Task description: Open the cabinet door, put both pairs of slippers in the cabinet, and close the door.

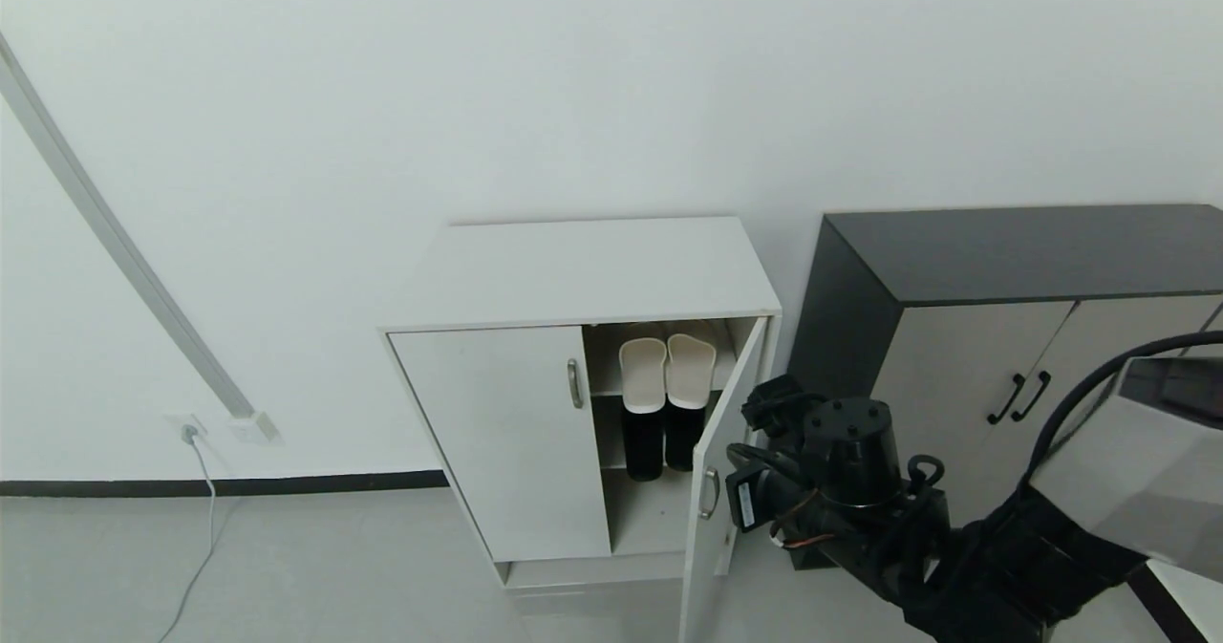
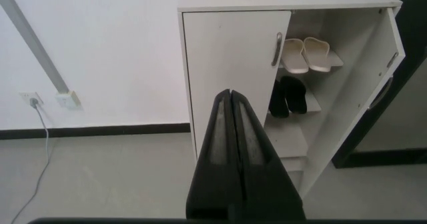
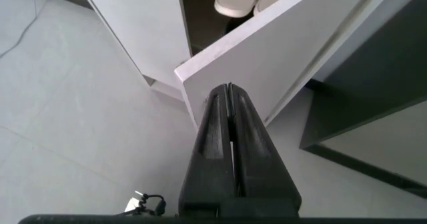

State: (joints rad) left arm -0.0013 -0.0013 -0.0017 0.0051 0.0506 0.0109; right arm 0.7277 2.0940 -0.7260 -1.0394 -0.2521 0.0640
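Pressed together, both pairs of jaws hold nothing: the left gripper has its fingers flat against each other, and so does the right gripper.

A pale wall rises behind everything, and grey floor spreads below it. A dark cabinet with two shut doors stands on the robot's right, just beside the white cabinet.

The white cabinet's left door is shut. Its right door is swung out towards the robot, so the shelves inside are visible. The right gripper sits close to that open door's outer face; whether it touches the panel cannot be told. The left gripper hangs well apart from the cabinet, pointing at the shut door.

Both pairs of slippers are inside. The white slippers lie side by side on the upper shelf, and the black slippers lie side by side on the shelf below.

Each door carries a metal handle, one on the left door and one on the right. Far to the left, a socket low on the wall holds a cable that trails down onto the floor.
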